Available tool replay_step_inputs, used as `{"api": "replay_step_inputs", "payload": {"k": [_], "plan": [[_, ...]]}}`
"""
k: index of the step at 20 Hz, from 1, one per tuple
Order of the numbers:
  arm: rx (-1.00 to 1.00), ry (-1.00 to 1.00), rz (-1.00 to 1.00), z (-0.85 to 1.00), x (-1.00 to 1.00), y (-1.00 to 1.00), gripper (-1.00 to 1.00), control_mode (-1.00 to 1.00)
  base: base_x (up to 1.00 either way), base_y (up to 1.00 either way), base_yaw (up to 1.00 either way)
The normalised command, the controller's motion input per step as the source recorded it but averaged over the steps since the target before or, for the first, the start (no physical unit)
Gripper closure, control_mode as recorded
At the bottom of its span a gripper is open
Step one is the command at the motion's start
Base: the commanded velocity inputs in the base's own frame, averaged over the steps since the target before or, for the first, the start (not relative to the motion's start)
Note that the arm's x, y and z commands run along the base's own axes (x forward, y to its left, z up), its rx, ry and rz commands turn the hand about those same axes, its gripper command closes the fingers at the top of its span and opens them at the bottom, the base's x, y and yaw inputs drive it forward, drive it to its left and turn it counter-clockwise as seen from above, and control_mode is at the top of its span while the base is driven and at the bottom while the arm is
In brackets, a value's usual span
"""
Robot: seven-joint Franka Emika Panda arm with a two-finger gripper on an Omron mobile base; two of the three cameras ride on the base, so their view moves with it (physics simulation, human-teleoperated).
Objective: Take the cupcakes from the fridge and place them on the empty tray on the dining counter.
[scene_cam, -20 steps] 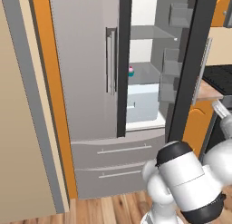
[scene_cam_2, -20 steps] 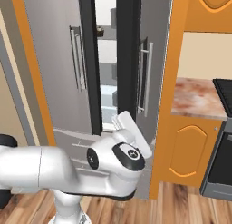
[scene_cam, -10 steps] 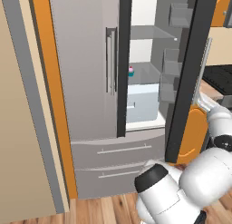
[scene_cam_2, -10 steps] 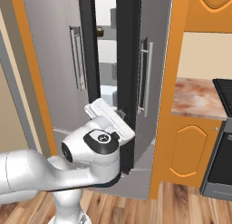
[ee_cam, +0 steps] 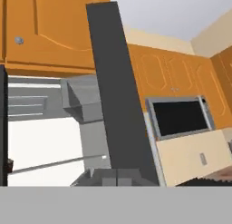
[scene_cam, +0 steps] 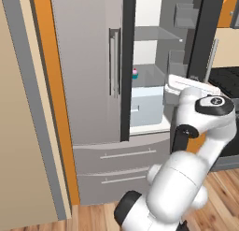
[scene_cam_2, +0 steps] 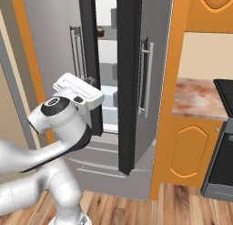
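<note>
the tall grey steel fridge [scene_cam: 88, 85] stands half open; the pink-frosted cupcake [scene_cam: 135, 74] sits mid-frame on a shelf. the gripper, shut and empty, should open before reaching in past the door edge.

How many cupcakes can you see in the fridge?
2. A pink-frosted cupcake sits on a middle shelf of the fridge, beside the closed left door. A dark cupcake sits on a higher shelf. More may be hidden behind the doors.
</note>
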Motion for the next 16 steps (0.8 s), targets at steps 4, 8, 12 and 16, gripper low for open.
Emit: {"api": "replay_step_inputs", "payload": {"k": [4,8,12,16], "plan": [[-0.11,0.27,-0.06,0.17,1.00,0.53,1.00,-1.00,0.00,0.00,0.00],[0.08,0.11,0.00,-0.24,0.91,-0.16,1.00,-1.00,0.00,0.00,0.00],[0.04,-0.01,-0.03,-0.16,0.70,-0.55,1.00,-1.00,0.00,0.00,0.00],[0.00,0.00,-0.16,-0.07,0.74,-0.59,1.00,-1.00,0.00,0.00,0.00]]}}
